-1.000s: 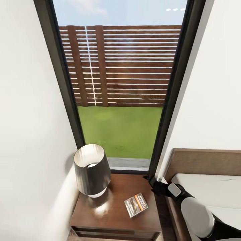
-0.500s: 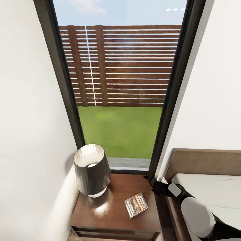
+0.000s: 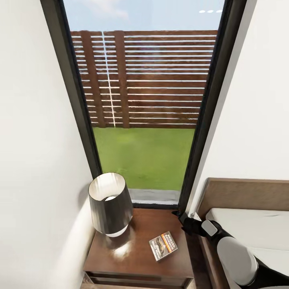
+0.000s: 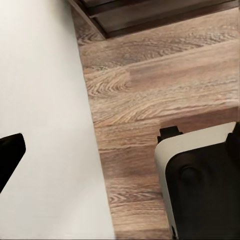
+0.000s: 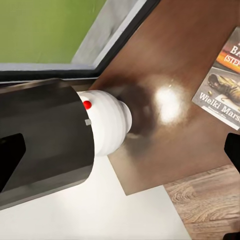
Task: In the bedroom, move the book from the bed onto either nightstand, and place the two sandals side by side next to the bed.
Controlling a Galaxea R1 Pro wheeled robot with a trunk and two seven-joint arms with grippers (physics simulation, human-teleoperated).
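Book (image 3: 163, 246): lies flat, cover up, on the nightstand (image 3: 132, 261) top, toward the bed-side front corner; not held by either tool.
Handling: judged thin, light, somewhat flexible; glossy cover likely slippery on polished wood. Best taken at an edge nearest the table rim (slid a little past the rim first, if ever lifted again).
Writing: orange band with white lettering at the cover's top, too small to read from the head; from the right wrist, "BA…" cut off by the frame, and "Wielki Mars…" at the cover's foot (image 5: 220, 82).
Lamp (image 3: 110, 204): dark shade, white base, on the table's wall-side rear; apart from the book.
Right tool (image 3: 181, 218): dark, over the gap between nightstand and bed (image 3: 241, 224), near the window frame; open or closed cannot be told.
Left tool: finger tips at frame edges over wood-plank floor (image 4: 150, 95); state cannot be told.
Task stage: book part looks done; sandals remain.
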